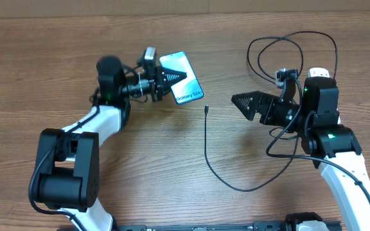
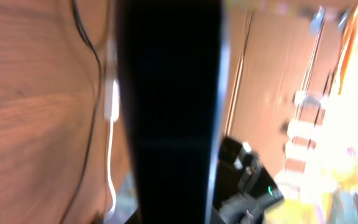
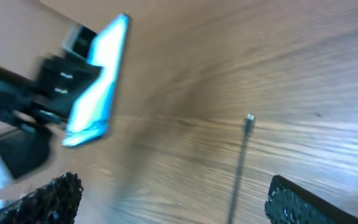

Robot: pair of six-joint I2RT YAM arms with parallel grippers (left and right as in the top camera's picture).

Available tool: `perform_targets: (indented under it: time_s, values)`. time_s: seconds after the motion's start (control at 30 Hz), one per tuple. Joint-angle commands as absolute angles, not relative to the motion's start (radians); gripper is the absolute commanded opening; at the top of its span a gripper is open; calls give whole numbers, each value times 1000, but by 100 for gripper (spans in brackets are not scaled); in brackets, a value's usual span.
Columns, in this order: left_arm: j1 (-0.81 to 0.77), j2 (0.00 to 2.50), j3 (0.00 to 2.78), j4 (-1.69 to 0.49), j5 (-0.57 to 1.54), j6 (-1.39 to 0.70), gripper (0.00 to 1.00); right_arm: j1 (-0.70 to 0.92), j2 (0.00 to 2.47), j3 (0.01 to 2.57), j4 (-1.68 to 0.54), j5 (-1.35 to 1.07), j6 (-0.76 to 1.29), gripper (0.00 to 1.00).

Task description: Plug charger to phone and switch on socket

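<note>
Plugging step: left fingers (image 1: pixel 172 77) gripped the phone (image 1: pixel 186 83), raised with its screen facing up. Right fingers (image 1: pixel 239 101) stood open and empty, with the tip of the charger (image 1: pixel 206 125) lying on the desk (image 1: pixel 56 77) just ahead of them. The next move probably called for pinching that tip squarely.

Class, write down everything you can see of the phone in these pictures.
The phone is a slim rectangle with a lit cyan-blue screen, dark edges and a white band reading Galaxy at one end. The left hand is shut on one long edge, holding it tilted, seemingly clear of the wooden table. No cable touches it.
</note>
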State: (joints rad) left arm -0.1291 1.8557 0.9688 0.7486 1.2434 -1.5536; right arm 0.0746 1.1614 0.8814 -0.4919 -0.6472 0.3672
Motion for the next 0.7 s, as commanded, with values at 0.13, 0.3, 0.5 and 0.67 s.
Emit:
perform_targets:
  time_s: [0.13,0.3,0.5,0.67]
  values:
    - [-115,1866,1052,621,1512,-1414,4,79,1154,885,-657,-500,278,94]
    - [-113,1945,1052,618,1582,-1417,4,79,1154,885,-732,-482,259,93]
    - [-131,2054,1052,601,1578,-1460,4,79,1154,885,-790,-452,252,93]
    - [-131,2121,1052,601,1579,-1555,4,79,1154,885,-822,-441,226,92]
